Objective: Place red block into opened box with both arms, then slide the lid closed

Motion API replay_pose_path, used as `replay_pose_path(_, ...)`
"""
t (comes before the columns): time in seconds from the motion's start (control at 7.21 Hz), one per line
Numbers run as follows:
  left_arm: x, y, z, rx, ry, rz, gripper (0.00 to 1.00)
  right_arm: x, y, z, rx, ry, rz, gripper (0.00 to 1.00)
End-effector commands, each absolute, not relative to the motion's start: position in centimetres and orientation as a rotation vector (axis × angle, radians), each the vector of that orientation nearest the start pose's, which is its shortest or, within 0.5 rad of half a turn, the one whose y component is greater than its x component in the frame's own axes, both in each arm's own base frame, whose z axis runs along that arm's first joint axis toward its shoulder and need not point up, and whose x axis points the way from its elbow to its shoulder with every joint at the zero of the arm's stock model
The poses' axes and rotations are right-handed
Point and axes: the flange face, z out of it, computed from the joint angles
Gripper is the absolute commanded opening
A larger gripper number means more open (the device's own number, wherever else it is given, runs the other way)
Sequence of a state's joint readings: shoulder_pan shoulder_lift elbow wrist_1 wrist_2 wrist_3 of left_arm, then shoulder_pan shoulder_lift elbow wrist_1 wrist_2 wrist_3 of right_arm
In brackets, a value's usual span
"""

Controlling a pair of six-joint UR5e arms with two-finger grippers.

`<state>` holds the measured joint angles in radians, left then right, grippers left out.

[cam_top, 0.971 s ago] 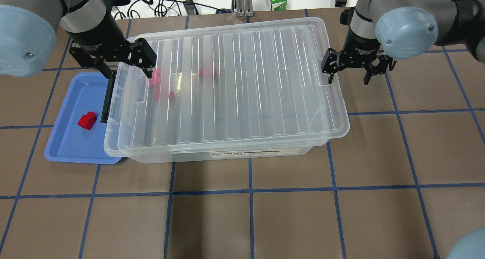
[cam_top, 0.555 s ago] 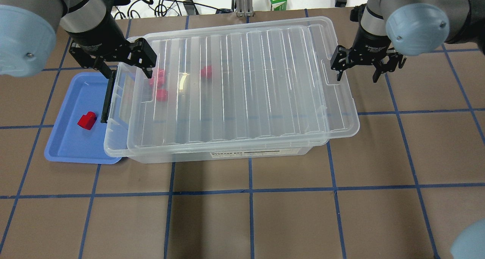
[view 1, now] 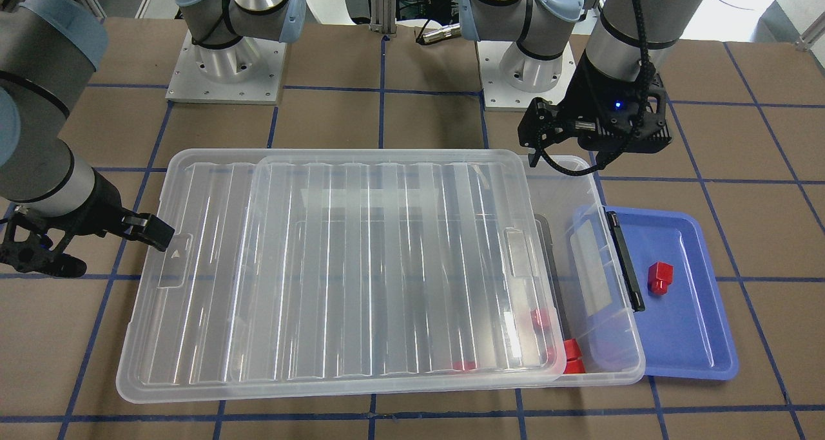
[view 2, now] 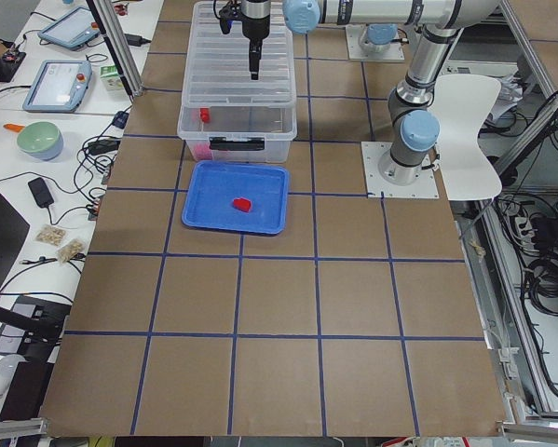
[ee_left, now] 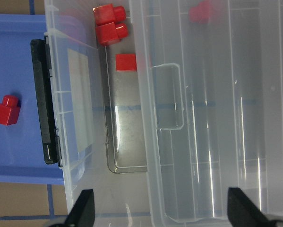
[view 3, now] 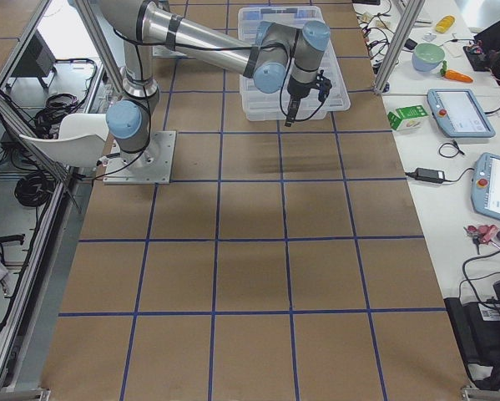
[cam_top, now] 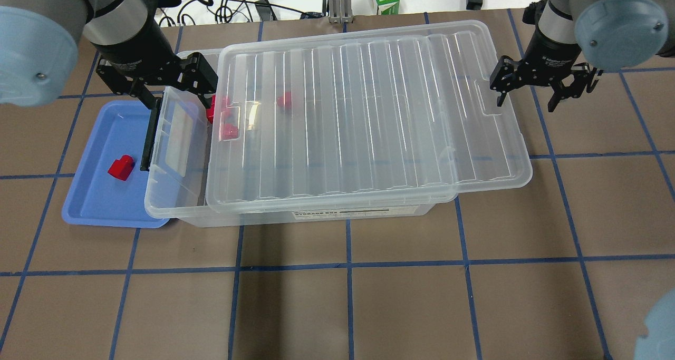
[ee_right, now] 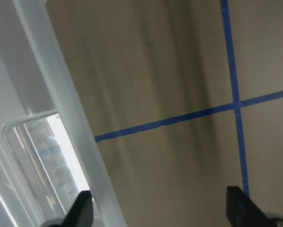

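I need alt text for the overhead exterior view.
A ridged clear lid lies offset rightward on the box, its left end uncovered. Open left gripper and right gripper flank it; one red block sits in a blue tray.

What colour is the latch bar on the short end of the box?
The latch bar is black; the left wrist view shows it best.

Bright, even light falls from above in every view. White glare streaks run along the ridges of the lid (cam_top: 369, 112), strongest in the overhead and front views, and the red blocks (cam_top: 285, 99) beneath it look pale and hazy. The box (cam_top: 253, 219) casts only a faint, soft shadow on the table (cam_top: 369, 307). In the right wrist view broad soft shadow bands cross the table, and the lid's near edge is blurred.
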<state>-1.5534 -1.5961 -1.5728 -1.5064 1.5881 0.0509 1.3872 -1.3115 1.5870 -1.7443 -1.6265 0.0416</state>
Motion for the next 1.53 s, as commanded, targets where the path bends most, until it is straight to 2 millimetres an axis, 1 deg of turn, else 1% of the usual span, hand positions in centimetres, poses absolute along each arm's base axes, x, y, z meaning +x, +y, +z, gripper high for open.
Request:
replay_pose_path(0.0,-9.8,-51.2,47.5,0.09,3.121,-0.038,1.0,0.9,-59.0,35.9,0.269,3.207,0.169,1.0)
replay_pose_path(0.14,-6.2,-51.8,47.0,0.141,3.119,-0.019,1.0,-0.4,-59.0,35.9,0.303,3.202,0.17,1.0)
replay_pose_path(0.28,-1.2,-52.5,46.0,0.132,3.128,0.0,1.0,-2.1,-59.1,36.1,0.279,3.202,0.165,1.0)
replay_pose_path(0.42,3.6,-53.1,44.6,0.175,3.134,0.037,1.0,-3.3,-59.2,36.3,0.228,3.205,0.162,1.0)
replay_pose_path(0.55,7.0,-53.8,42.7,0.253,3.144,0.083,1.0,-4.0,-59.3,36.3,0.221,3.217,0.153,1.0)
replay_pose_path(0.69,9.2,-54.9,40.8,0.33,3.137,0.077,1.0,-4.5,-59.2,36.3,0.199,3.242,0.165,1.0)
replay_pose_path(0.83,11.6,-55.4,38.4,0.407,3.126,0.063,1.0,-4.9,-59.1,36.4,0.139,3.264,0.176,1.0)
replay_pose_path(0.97,14.5,-56.0,34.9,0.454,3.113,0.039,1.0,-6.3,-59.0,36.4,0.166,3.265,0.183,1.0)
replay_pose_path(1.11,15.4,-56.7,31.6,0.454,3.111,-0.006,1.0,-7.5,-58.9,36.3,0.148,3.262,0.191,1.0)
replay_pose_path(1.25,15.8,-57.3,29.3,0.503,3.082,-0.049,1.0,-8.0,-58.8,36.4,0.126,3.261,0.192,1.0)
replay_pose_path(1.39,16.1,-57.6,27.2,0.544,3.08,-0.032,1.0,-8.0,-58.7,36.4,0.126,3.261,0.192,1.0)
